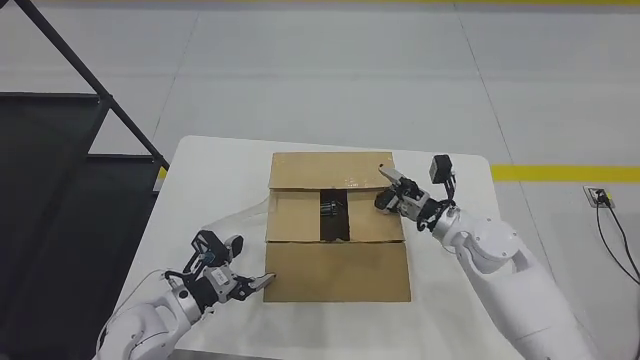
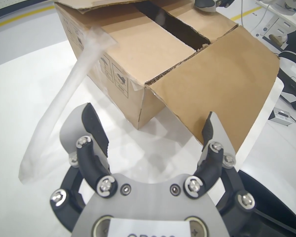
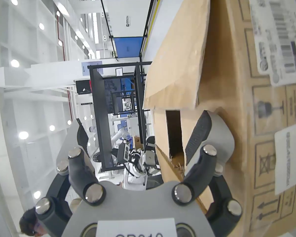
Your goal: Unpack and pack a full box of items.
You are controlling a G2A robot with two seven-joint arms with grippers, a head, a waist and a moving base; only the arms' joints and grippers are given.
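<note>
While the left hand (image 1: pixel 255 263) hovers wide beside the box (image 1: pixel 300 220), the right hand (image 1: pixel 383 185), also spread, touches its flap.

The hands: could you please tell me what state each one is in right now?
Left hand: open, empty, near a corner of the box.
Right hand: open, holding nothing, against the box.

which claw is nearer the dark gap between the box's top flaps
Right. The right claw is at the box's top edge, a finger on the flap beside the gap. The left claw hangs off the box's near left corner, over the table.
</note>
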